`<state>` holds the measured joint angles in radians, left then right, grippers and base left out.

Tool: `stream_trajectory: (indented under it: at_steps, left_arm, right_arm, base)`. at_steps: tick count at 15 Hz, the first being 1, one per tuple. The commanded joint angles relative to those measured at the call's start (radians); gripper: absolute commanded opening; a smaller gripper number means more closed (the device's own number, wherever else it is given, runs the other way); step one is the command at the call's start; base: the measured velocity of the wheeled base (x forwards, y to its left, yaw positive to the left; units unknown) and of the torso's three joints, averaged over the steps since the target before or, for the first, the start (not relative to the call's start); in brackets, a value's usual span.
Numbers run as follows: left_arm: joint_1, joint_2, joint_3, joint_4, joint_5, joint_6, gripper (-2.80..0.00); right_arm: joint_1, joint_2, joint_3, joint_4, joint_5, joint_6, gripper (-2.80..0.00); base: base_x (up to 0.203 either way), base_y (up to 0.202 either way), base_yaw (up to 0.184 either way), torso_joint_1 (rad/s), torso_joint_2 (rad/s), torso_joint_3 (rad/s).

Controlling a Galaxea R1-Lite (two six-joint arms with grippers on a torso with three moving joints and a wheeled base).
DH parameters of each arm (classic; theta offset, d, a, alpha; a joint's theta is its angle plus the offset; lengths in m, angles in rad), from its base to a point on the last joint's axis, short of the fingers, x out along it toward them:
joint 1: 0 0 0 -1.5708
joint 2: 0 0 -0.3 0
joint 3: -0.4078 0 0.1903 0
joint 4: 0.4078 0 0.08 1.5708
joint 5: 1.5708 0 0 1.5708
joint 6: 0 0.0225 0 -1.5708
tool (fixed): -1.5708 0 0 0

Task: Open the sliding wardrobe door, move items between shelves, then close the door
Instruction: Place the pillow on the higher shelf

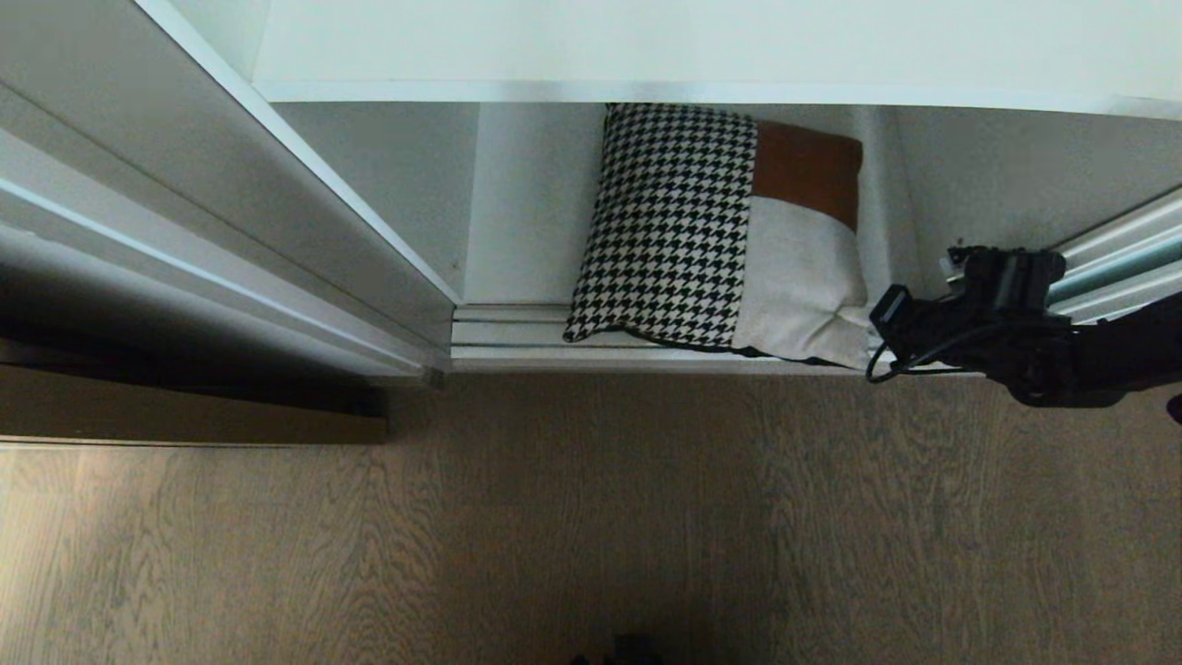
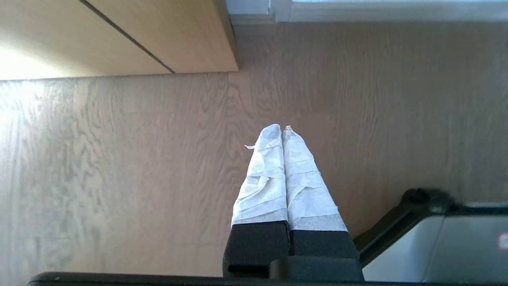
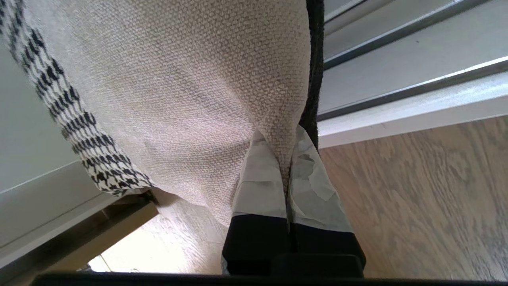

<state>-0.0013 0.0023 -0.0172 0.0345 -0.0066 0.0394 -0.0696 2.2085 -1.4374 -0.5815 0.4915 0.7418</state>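
Right wrist view: right end effector (image 3: 286,159) pinches cushion (image 3: 178,99).

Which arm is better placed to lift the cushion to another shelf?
The right. Its end effector is already shut on the cushion at its beige corner, at the wardrobe's bottom. The left end effector hangs shut above the wooden floor, holding nothing.

The cushion (image 1: 716,235) stands propped in the wardrobe's low compartment beneath a shelf (image 1: 646,51), its front edge seemingly over the door track (image 1: 508,332), the floor (image 1: 591,517) before it, the sliding door (image 1: 1122,254) right.
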Motion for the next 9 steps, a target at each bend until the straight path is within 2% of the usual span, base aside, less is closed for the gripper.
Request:
stream_trajectory:
  at_steps: [1,3,5,6,7,9]
  left_arm:
    - [0.001,0.024,-0.059,0.022,-0.004,0.005,-2.80]
    - [0.001,0.108,-0.260,0.108,-0.057,0.005,-2.80]
    - [0.000,0.257,-0.436,0.261,-0.220,0.005,-2.80]
    - [0.000,0.316,-0.496,0.310,-0.280,0.006,-2.80]
    - [0.000,0.365,-0.553,0.342,-0.308,0.006,-2.80]
    - [0.000,0.451,-0.600,0.373,-0.309,0.000,-2.80]
  right_arm:
    - [0.001,0.003,0.006,-0.003,-0.006,0.004,-2.80]
    - [0.002,0.008,0.004,-0.006,-0.011,0.004,-2.80]
    - [0.005,0.008,0.000,-0.004,-0.011,0.004,-2.80]
    - [0.009,0.008,-0.003,-0.003,-0.008,0.005,-2.80]
    - [0.018,0.008,0.000,-0.003,-0.011,0.008,-2.80]
    - [0.028,0.012,-0.011,0.003,-0.009,0.011,-2.80]
  base:
    - [0.000,0.000,0.000,0.000,0.00,0.000]
    - [0.000,0.000,0.000,0.000,0.00,0.000]
    - [0.000,0.000,0.000,0.000,0.00,0.000]
    - [0.000,0.000,0.000,0.000,0.00,0.000]
    - [0.000,0.000,0.000,0.000,0.00,0.000]
    - [0.000,0.000,0.000,0.000,0.00,0.000]
